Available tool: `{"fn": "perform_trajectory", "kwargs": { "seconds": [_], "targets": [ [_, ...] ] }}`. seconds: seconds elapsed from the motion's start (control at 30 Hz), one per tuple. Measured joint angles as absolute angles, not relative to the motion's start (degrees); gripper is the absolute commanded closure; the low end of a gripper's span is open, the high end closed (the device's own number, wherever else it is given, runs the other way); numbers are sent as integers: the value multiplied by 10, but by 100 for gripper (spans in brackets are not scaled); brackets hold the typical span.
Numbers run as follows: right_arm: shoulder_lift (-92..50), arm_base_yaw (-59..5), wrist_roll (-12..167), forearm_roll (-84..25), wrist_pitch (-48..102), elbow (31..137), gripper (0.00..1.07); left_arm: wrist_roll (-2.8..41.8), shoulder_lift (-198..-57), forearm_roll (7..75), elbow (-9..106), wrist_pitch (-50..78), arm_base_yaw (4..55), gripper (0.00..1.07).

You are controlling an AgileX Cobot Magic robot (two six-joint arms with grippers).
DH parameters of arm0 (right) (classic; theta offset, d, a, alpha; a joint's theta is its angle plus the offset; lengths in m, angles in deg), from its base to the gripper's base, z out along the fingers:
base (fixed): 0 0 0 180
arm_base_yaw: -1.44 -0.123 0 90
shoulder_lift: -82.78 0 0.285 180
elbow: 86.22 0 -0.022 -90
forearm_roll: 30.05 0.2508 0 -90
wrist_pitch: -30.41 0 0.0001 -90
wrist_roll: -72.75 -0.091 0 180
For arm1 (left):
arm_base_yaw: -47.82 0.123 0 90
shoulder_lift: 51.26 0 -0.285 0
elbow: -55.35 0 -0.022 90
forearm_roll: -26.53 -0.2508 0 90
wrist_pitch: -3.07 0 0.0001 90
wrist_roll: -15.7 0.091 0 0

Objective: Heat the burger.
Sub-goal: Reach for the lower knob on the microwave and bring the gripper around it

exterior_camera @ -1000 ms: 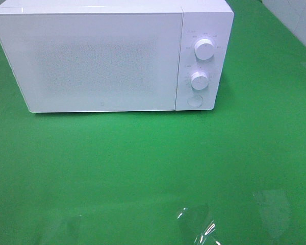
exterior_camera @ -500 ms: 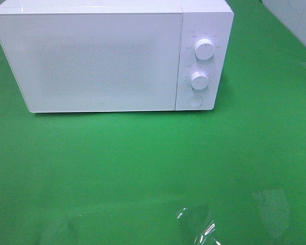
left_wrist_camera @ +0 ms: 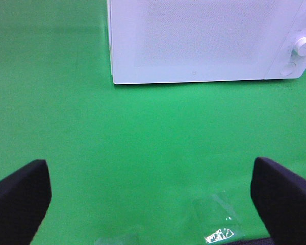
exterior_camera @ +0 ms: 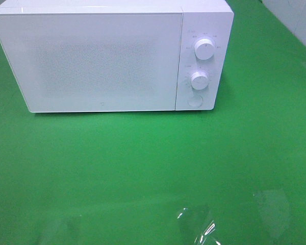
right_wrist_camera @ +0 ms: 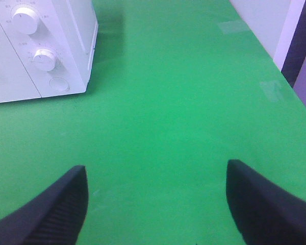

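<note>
Zero sight of the burger in any of the three views; cannot tell whether shut away inside the microwave (exterior_camera: 102,56) or lying somewhere out of frame, so no bearing and no long axis to give for it

Fills the upper left and upper middle of the high view, that white box, standing on the green table (exterior_camera: 143,168) with long side running across the frame and door (exterior_camera: 92,61) closed flat, frosted, hiding the inside. Carries its controls at the right end of the front: upper dial (exterior_camera: 204,48), lower dial (exterior_camera: 199,80) beneath, round button (exterior_camera: 195,101) lowest

Probably calls for getting that door open first, hence for a reach toward the button end. Seems the nearer for the right end effector (right_wrist_camera: 158,201), with both dials and the button close ahead in its wrist view; shows to the left end effector (left_wrist_camera: 152,198) mostly the door face, controls away at the far end

Left end effector: released, spread as wide as can be, dark fingers (left_wrist_camera: 20,194) well apart, only bare green between, holding nothing, touching nothing. Right end effector: likewise parted wide, empty, hanging clear above the table. Neither visible in the high view

Worth ignoring: a clear glossy patch (exterior_camera: 196,227) low in the frame, right of centre, flat on the table
</note>
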State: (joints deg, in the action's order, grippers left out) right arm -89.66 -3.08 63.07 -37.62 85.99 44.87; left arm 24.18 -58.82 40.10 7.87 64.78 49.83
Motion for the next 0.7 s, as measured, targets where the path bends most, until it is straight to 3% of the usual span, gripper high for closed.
{"fn": "perform_trajectory", "kwargs": {
  "seconds": [0.37,0.7],
  "targets": [
    [-887,-31,631,-373,854,472,34,242,-588,401,79,648,498,8],
    [-753,-31,630,-373,744,487,34,242,-588,401,79,648,498,8]
  ]
}}
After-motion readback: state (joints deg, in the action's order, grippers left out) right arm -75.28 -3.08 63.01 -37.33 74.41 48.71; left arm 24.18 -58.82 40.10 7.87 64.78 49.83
